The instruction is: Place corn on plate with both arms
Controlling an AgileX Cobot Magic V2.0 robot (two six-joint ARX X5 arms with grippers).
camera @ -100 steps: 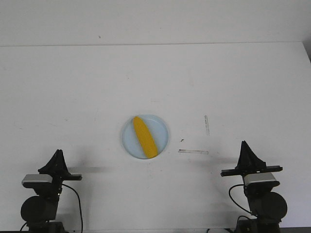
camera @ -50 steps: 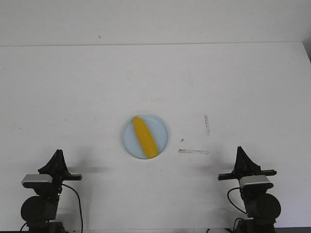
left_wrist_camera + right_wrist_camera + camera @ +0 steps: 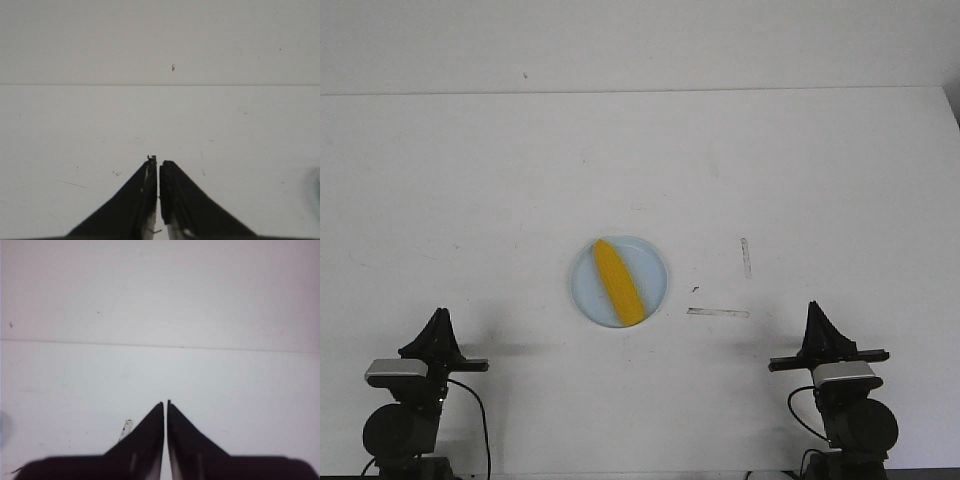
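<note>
The yellow corn (image 3: 618, 281) lies diagonally on the pale blue plate (image 3: 655, 272) at the middle of the white table. My left gripper (image 3: 440, 316) is shut and empty at the near left, far from the plate; it also shows in the left wrist view (image 3: 158, 161) with its jaws together over bare table. My right gripper (image 3: 815, 308) is shut and empty at the near right, also far from the plate; it also shows in the right wrist view (image 3: 165, 402). A faint edge of the plate (image 3: 316, 190) shows in the left wrist view.
Two thin tape marks (image 3: 718, 312) lie on the table between the plate and my right gripper; one (image 3: 126, 428) shows in the right wrist view. The table's far edge (image 3: 640, 92) meets a white wall.
My right arm pulled back a little toward the near edge and to the left in the first half second, then stayed still. The left arm, corn and plate have not moved.
</note>
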